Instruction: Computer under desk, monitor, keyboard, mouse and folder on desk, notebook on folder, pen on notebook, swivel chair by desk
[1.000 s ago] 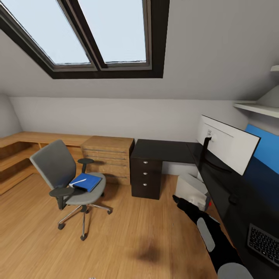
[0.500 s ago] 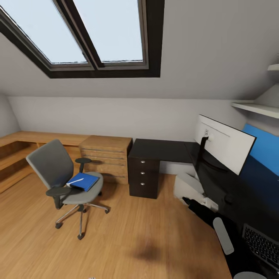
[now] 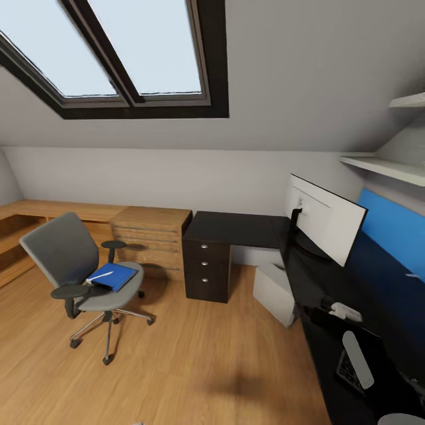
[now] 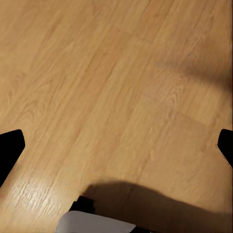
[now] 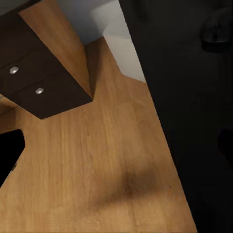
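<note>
The right end effector [image 3: 339, 310] hovers over the glossy black L-shaped tabletop [image 3: 248, 229], its grip too murky to call. The wide white-backed monitor [image 3: 324, 218] sits just beyond it, long axis along the blue back panel [image 3: 389, 230]. The bright blue folder [image 3: 112, 276] lies flat on the grey swivel chair [image 3: 82, 271], well apart. The keyboard [image 3: 349, 370] is mostly hidden by the arm. The left end effector's [image 4: 116, 145] fingertips [image 4: 9, 148] are spread wide over the wood floor [image 4: 116, 87].

Bright daylight from skylights [image 3: 118, 53]; soft floor [image 3: 195, 360] shadows.

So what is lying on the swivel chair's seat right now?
On the swivel chair seat lies the blue folder, with a thin white pen across its near edge. A notebook cannot be made out; anything under the folder is hidden.
</note>
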Motion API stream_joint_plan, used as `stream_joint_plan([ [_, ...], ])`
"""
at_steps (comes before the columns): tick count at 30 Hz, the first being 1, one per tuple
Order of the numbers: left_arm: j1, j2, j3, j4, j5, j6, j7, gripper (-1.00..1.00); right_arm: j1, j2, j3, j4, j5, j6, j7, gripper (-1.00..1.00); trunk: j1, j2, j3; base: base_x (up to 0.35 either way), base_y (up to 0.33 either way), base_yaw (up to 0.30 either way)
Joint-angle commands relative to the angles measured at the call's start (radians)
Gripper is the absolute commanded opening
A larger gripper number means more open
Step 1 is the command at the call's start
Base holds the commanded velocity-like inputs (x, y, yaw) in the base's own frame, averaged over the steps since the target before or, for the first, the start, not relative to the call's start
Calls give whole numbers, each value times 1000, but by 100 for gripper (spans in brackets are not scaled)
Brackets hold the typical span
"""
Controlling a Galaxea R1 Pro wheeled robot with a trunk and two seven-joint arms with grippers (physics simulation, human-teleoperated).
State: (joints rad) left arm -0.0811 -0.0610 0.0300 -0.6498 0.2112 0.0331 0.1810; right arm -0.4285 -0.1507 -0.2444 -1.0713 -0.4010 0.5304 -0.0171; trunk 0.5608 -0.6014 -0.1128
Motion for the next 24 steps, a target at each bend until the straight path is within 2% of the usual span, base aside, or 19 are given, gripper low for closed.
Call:
stream_joint_plan([
  [1, 0, -1, 2, -2, 7, -9, 2, 100, -1, -2, -1, -1, 19, 3, -17, 100, 0, -2, -2, 0, -313, 0],
  [5, 0, -1, 2, -2, 8, -36, 2, 100, -1, -4, -1, -1, 64, -13, -34, 100, 0, -2, -2, 0, -313, 0],
  [7, 0, -1, 1, -2, 8, -52, 2, 100, -1, -5, 0, 5, 112, -76, -43, 100, 0, -2, -2, 0, -313, 0],
  [10, 0, -1, 1, -2, 8, -58, 2, 100, -1, -6, -1, 26, 159, -122, -45, 100, 0, -2, -2, 0, -313, 0],
  [11, 0, -2, 1, -2, 8, -59, 2, 100, -2, -6, -1, 43, 185, -138, -46, 100, 0, -2, -2, 0, -313, 0],
  [12, 0, -2, 2, -2, 8, -61, 2, 100, -6, -6, -1, 87, 231, -155, -47, 100, 0, -2, -2, 0, -313, 0],
  [15, 0, -2, 2, -2, 7, -62, 2, 100, -13, -9, -1, 129, 253, -172, -47, 100, 0, -2, -2, 0, -313, 0],
  [17, 0, -2, 2, -2, 7, -63, 2, 100, -29, -21, -1, 182, 268, -204, -49, 100, 0, -2, -2, 0, -312, 0],
  [24, 0, -2, 2, -2, 7, -64, 1, 100, -86, -48, -4, 305, 275, -249, -73, 100, 0, -2, -2, 0, -312, 0],
])
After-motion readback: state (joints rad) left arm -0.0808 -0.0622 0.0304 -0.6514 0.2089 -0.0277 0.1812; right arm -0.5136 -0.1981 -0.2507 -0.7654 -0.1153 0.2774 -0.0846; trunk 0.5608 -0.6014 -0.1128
